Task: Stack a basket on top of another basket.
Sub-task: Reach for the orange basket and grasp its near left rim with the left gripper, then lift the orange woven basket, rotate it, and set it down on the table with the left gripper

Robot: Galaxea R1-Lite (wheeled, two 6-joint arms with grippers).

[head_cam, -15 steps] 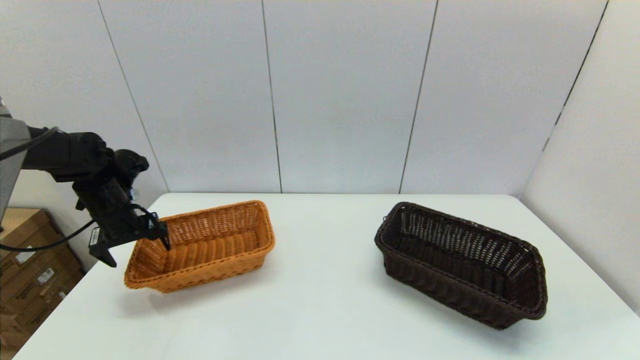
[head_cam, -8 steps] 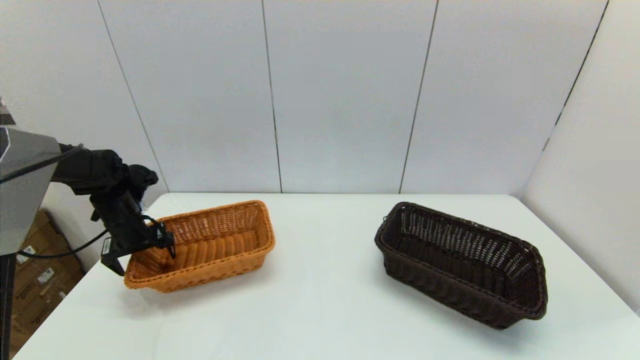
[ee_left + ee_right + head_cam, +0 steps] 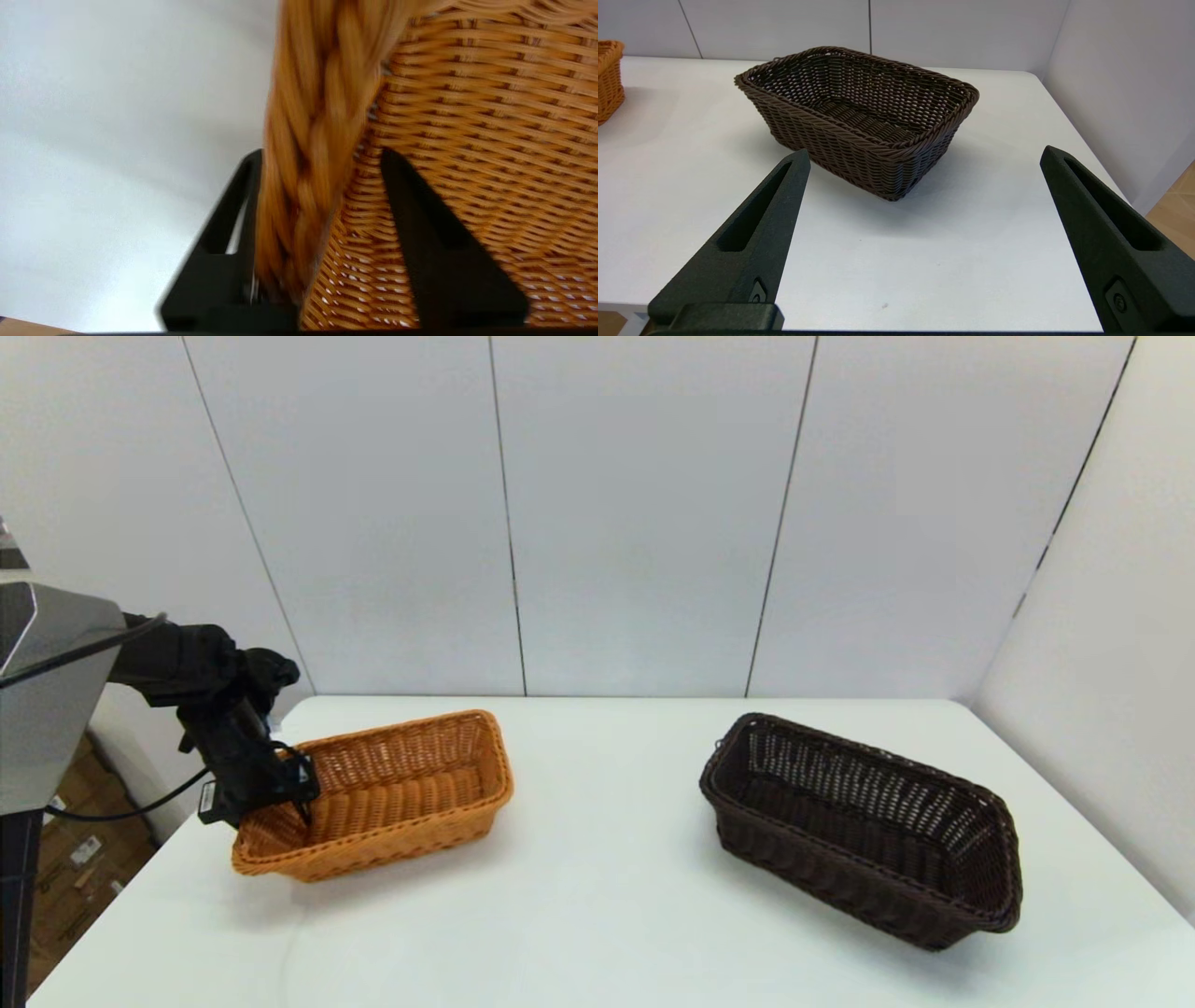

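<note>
The left gripper (image 3: 271,800) is sitting at the left end of the orange-tan basket (image 3: 387,793), its two black fingers (image 3: 420,224) straddling the braided rim (image 3: 317,140): one finger is lying outside against the end wall, the other is hanging inside the basket over the woven inner wall. In the left wrist view the braid is filling most of the gap between the fingers, the outer one pressing on it and a sliver of space showing on the inner side, so the fingers are drawn in around the rim but not plainly clamped tight. The black wrist and forearm (image 3: 187,663) are reaching in from the left edge of the head view, angling down toward the basket.

The orange-tan basket is resting on the white table (image 3: 597,915), on its left half, with nothing lying inside it; only its ribbed woven floor is showing. The dark brown basket (image 3: 864,826) is standing well apart on the right half of the table, turned at a slant, and it too is holding nothing.

The right gripper (image 3: 924,158) is hovering well above the near edge of the table, pointing at the dark brown basket (image 3: 859,116) from a distance, with its fingers (image 3: 756,233) spread wide apart and nothing between them. A corner of the orange-tan basket (image 3: 608,79) is showing at the far left of the right wrist view.
</note>
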